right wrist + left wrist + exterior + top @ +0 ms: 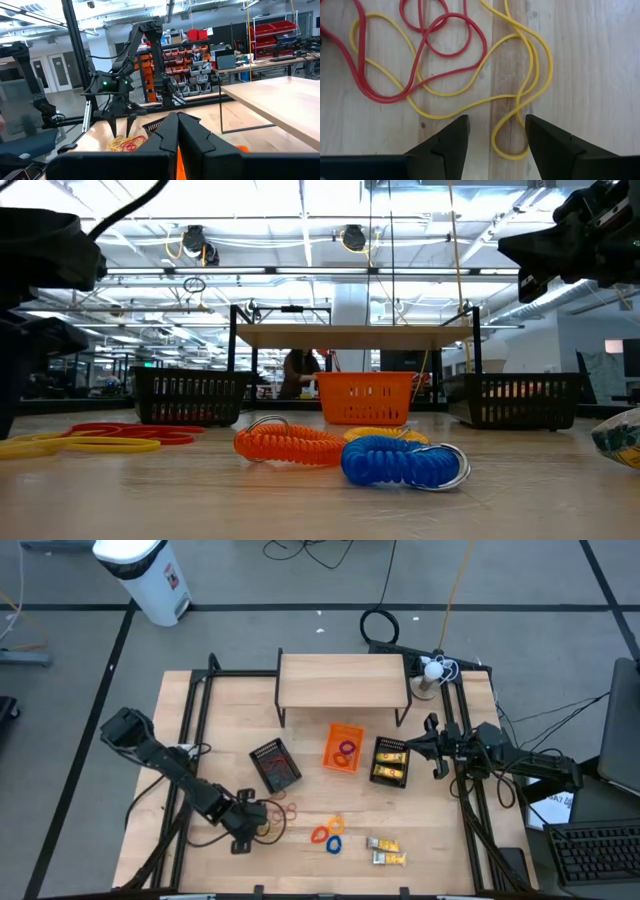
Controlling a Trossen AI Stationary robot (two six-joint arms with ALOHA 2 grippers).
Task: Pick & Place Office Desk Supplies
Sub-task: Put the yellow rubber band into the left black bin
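My left claw (pixel 496 137) is hanging w/ fingers spread right over the tangle of rubber bands (pixel 445 65) near the front-left of the table (pixel 200 710), one yellow loop sitting btwn the tips, nothing gripped. Right claw (pixel 177 131) is pinched closed & empty, parked up by the mesh bin (pixel 390 762) w/ yellow packets in it. Coil rings (pixel 328 833) lie loose mid-front, two packets (pixel 384 851) just right of them. More rings are in the orange bin (pixel 343 748); other mesh bin (pixel 275 765) is near the bands.
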